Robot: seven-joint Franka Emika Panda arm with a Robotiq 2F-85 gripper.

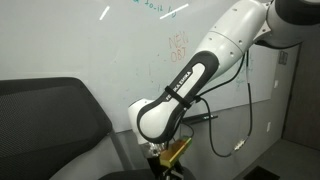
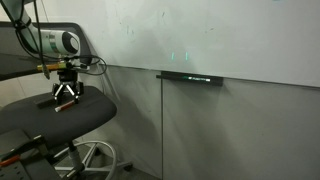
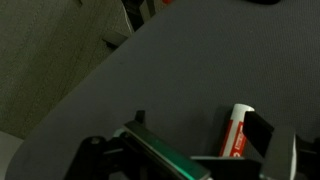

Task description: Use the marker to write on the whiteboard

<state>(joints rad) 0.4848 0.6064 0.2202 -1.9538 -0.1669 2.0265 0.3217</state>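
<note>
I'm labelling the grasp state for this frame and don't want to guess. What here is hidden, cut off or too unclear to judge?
- Exterior view: the gripper is too small to show whether it touches anything.
- Wrist view: the marker has its lower end hidden behind the gripper; contact with a finger is unclear.
- Exterior view: the scribbles on the whiteboard are blurred and unreadable.

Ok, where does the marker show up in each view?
Wrist view: the marker is at lower right, lying on the seat between the open fingers.
Exterior view: at left, on the seat under the gripper.
Exterior view: I cannot pick it out; the gripper hangs at bottom centre.
Shared landmark: the dark grey chair.
</note>
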